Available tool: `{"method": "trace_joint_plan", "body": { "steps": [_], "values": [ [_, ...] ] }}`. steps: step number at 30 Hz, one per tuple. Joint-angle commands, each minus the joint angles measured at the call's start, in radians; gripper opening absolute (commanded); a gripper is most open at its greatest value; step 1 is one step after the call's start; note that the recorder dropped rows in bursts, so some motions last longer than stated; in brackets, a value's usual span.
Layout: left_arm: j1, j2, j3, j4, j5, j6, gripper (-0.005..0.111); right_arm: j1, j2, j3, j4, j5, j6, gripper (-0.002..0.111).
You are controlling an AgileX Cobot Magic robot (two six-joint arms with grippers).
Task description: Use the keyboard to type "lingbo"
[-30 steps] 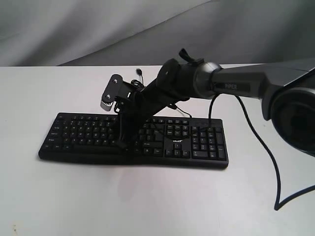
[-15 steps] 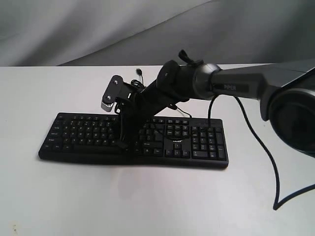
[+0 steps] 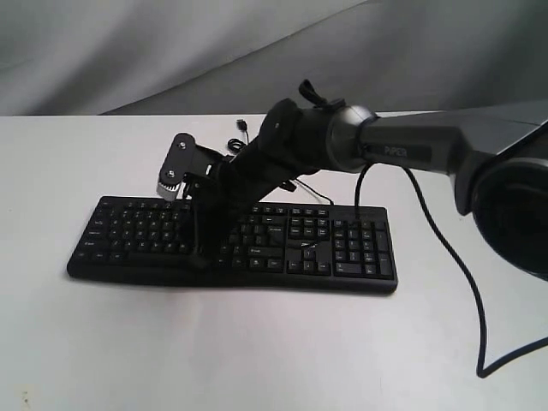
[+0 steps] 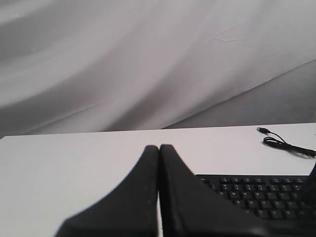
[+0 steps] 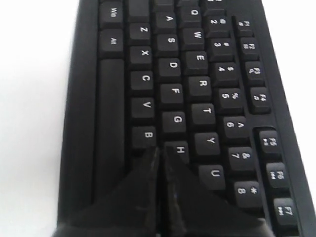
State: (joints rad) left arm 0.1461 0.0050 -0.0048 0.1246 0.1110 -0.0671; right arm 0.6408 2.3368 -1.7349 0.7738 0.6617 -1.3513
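Observation:
The long black keyboard (image 3: 342, 248) lies across the white table. My right arm reaches over from the right, and my right gripper (image 3: 199, 257) points down at the keyboard's lower rows, left of the middle. In the right wrist view my right gripper (image 5: 159, 149) is shut with nothing held, its tips at the gap between the B and H keys of the keyboard (image 5: 173, 64); contact cannot be told. My left gripper (image 4: 159, 146) is shut and empty above the bare table, to one side of the keyboard (image 4: 261, 195). It does not show in the exterior view.
The keyboard's thin cable and USB plug (image 3: 243, 126) lie behind it, and the cable (image 4: 286, 145) also shows in the left wrist view. A thick black arm cable (image 3: 462, 282) loops over the table at the right. A grey cloth backdrop (image 3: 171, 51) hangs behind the table.
My right gripper has shifted left along the keyboard, with its wrist and camera moving the same way. The keyboard has not moved.

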Motion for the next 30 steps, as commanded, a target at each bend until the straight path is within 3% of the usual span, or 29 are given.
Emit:
{"method": "trace_joint_plan", "body": {
  "steps": [1,30],
  "values": [
    [-0.007,-0.005,0.005,0.000,-0.006,-0.002,0.001,0.019,-0.003,-0.001,0.008,0.006,-0.005,0.000],
    [-0.007,-0.005,0.005,0.000,-0.006,-0.002,0.001,0.026,0.042,-0.001,0.016,-0.039,-0.020,0.000]
  ]
}}
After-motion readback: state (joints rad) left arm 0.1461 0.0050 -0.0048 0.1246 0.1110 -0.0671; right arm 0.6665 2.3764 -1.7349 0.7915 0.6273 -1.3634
